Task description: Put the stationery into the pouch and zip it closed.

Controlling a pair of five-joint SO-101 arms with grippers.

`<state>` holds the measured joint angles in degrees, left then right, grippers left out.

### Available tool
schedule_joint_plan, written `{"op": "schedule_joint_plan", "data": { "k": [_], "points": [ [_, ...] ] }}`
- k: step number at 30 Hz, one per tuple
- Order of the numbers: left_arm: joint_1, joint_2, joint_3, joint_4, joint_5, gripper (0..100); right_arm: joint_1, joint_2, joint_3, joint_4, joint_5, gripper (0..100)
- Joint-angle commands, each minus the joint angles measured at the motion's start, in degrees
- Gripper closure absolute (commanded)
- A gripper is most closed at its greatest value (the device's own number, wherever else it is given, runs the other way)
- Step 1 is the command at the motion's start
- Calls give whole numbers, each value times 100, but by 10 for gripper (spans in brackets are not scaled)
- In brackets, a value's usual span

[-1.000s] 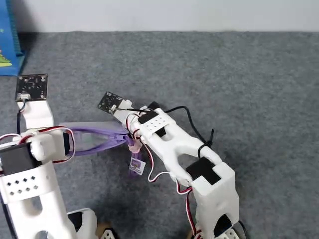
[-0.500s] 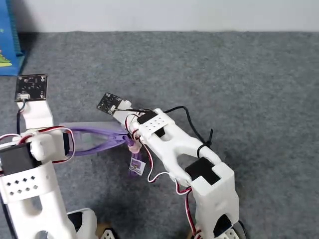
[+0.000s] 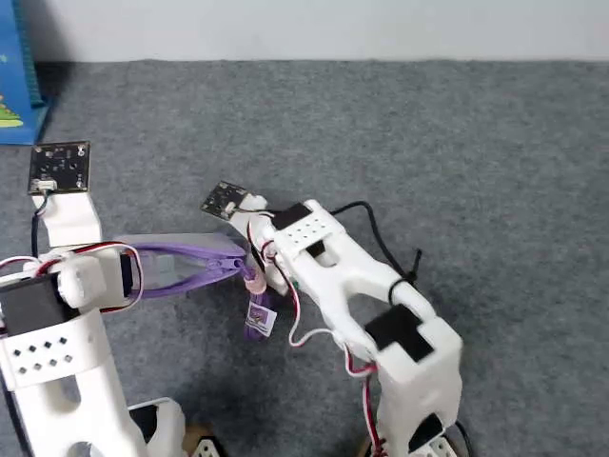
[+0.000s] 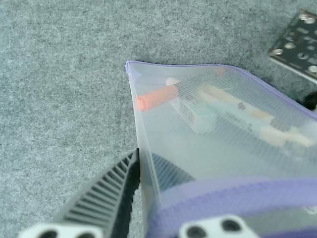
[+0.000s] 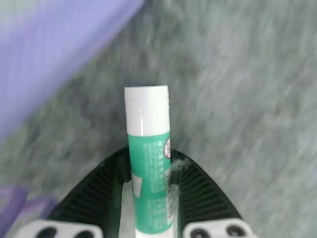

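Pouch (image 4: 218,158) holds pens (image 4: 237,111); right end effector (image 5: 148,171) grips glue stick (image 5: 146,119).

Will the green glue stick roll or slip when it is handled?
The glue stick is a smooth round tube, so it would probably roll on its side, though the fuzzy grey table may slow it. It looks rigid; its glossy surface might slip between the jaws.

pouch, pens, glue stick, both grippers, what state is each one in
pouch: clamped at one edge, pens inside
pens: lying inside the pouch
glue stick: capped, outside the pouch, clamped
left gripper: jaws shut on the pouch
right gripper: jaws shut on the glue stick
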<state>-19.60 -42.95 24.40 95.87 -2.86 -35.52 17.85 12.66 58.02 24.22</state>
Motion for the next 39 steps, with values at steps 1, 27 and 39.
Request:
{"op": "schedule_joint_plan", "data": {
  "k": [1,27,39],
  "points": [
    [18,0,-22,-141,0,989,75,-1253,862,110,-132,990],
    [26,0,-13,-158,0,989,-620,-8963,3182,101,-2154,991],
    [26,0,-4,-132,0,989,-2193,-9886,3675,-2826,-2189,991]
  ]
}}
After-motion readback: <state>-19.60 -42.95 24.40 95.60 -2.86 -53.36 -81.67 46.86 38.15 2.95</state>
